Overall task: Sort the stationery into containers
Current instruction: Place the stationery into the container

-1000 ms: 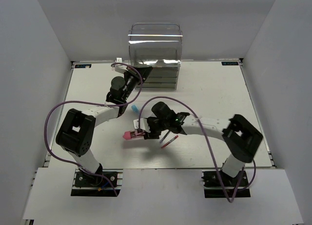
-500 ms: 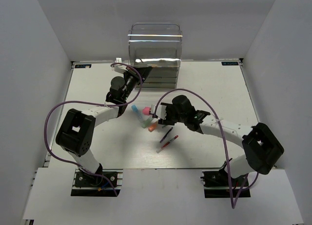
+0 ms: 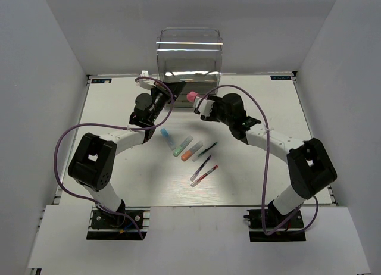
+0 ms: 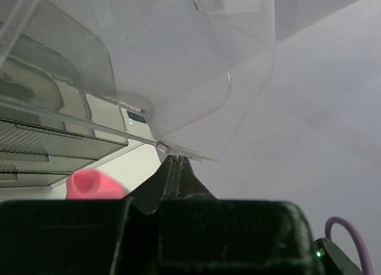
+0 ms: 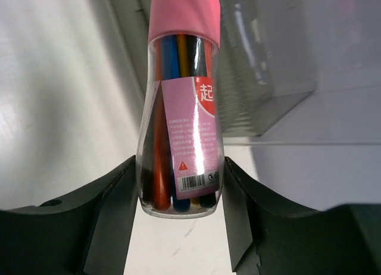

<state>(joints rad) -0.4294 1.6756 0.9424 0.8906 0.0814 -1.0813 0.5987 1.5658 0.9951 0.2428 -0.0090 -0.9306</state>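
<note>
Loose markers [image 3: 183, 146] and pens [image 3: 202, 168] lie mid-table, and beyond them the right gripper [image 5: 178, 171] clamps a pink-capped pen tube [image 5: 181, 108] just before the clear cabinet [image 3: 189, 55], where the left gripper [image 4: 177, 163], fingers pressed together, seemingly nips a drawer lip [image 4: 184, 151].

White arms [image 3: 128, 138], black joints [image 3: 92, 162], purple cables [image 3: 56, 153]; jaws seemingly black.

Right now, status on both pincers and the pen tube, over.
Left pincer shut on clear drawer lip. Right pincer shut on pink-capped pen tube, near cabinet front. Loose markers on table, not in the way.
</note>
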